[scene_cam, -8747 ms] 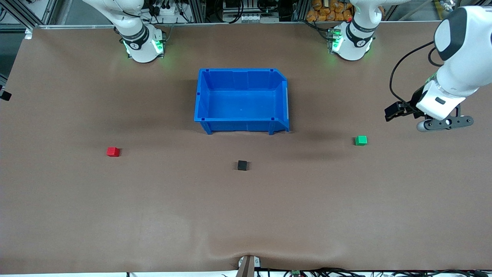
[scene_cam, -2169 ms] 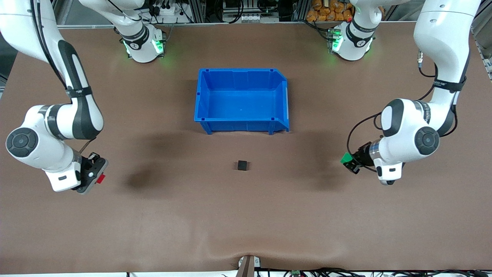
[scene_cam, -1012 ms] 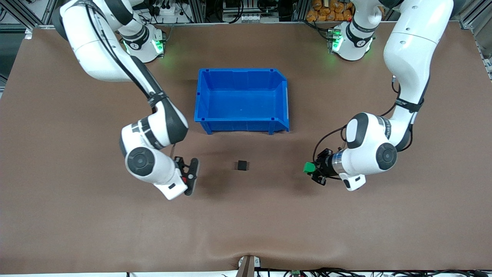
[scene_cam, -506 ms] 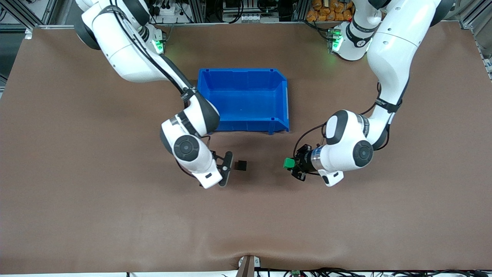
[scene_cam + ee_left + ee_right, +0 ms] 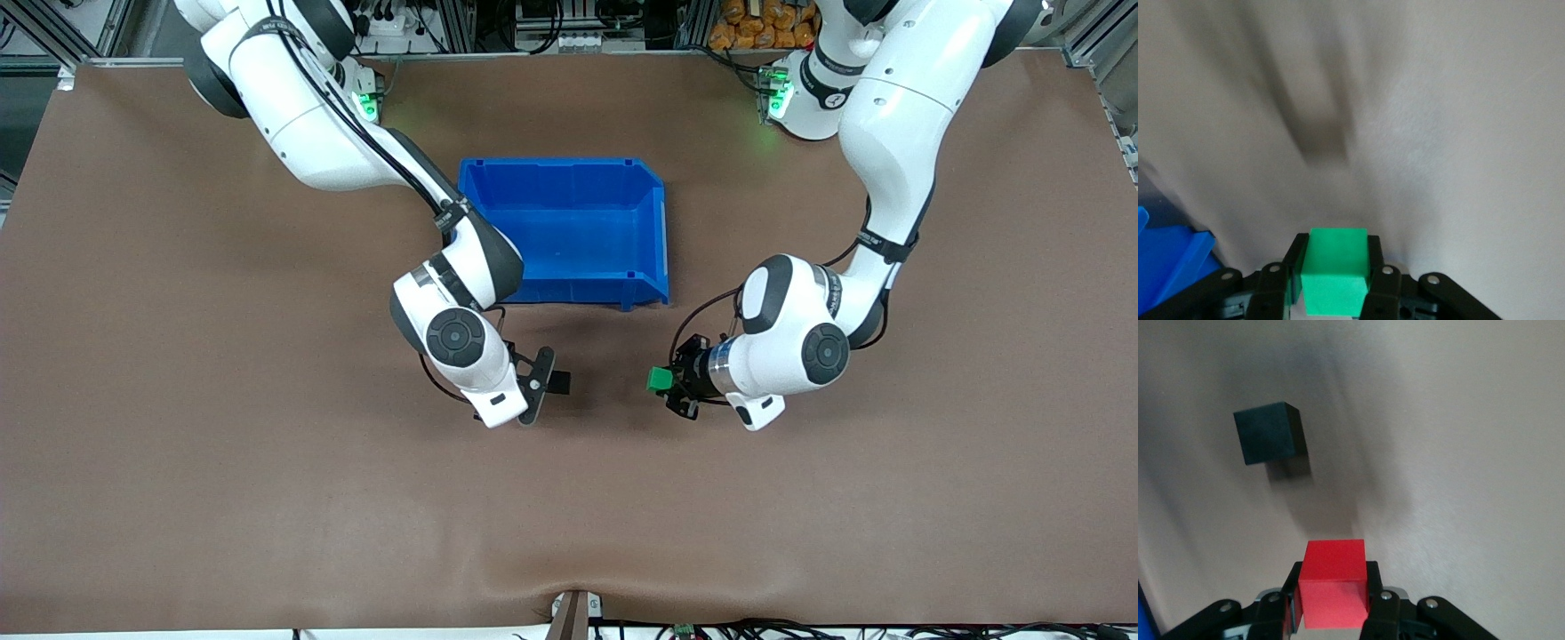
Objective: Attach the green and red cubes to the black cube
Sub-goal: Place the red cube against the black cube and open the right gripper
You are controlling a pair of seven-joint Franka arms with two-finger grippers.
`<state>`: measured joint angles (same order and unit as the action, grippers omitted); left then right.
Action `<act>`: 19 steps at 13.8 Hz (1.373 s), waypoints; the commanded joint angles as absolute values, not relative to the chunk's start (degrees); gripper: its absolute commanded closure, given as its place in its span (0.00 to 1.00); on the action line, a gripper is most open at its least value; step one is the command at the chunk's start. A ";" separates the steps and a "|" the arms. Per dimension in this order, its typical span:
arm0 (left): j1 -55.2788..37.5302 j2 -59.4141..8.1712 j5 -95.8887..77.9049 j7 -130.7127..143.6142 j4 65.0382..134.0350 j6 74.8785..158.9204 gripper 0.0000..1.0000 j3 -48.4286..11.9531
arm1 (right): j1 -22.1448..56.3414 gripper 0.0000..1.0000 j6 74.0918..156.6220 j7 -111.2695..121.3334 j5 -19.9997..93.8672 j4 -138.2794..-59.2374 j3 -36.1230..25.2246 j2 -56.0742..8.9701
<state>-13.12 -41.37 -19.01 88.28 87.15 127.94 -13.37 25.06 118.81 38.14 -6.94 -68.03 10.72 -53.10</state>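
The black cube (image 5: 559,381) sits on the brown table, nearer the front camera than the blue bin; it also shows in the right wrist view (image 5: 1269,432). My right gripper (image 5: 537,388) is shut on the red cube (image 5: 1335,584) and holds it close beside the black cube, on the side toward the right arm's end; the red cube is hidden in the front view. My left gripper (image 5: 669,382) is shut on the green cube (image 5: 658,380), low over the table toward the left arm's end; the cube also shows in the left wrist view (image 5: 1335,270).
The blue bin (image 5: 562,233) stands open, farther from the front camera than the black cube, between the two arms. The right arm's forearm passes over the bin's corner. Brown table (image 5: 267,498) lies all around.
Both grippers have moved inward toward the black cube, each carrying its cube. The right gripper has come right up beside the black cube; the left gripper has closed on the green cube.
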 commanded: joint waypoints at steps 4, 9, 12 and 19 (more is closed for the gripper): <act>-12.66 -41.40 -19.95 88.68 86.04 127.71 1.00 -13.10 | 28.30 1.00 123.39 36.12 -7.56 -65.92 9.58 -56.42; -11.87 -41.22 -19.95 88.77 85.96 127.79 1.00 -13.01 | 29.18 1.00 123.75 35.42 -7.65 -66.01 9.32 -56.95; -11.34 -40.69 -19.95 88.68 85.96 127.79 1.00 -13.01 | 30.49 1.00 123.93 34.46 -7.65 -66.01 8.44 -57.22; -10.81 -40.69 -20.21 88.51 85.96 127.79 1.00 -13.10 | 31.29 0.01 126.82 34.54 -7.73 -66.53 8.35 -57.83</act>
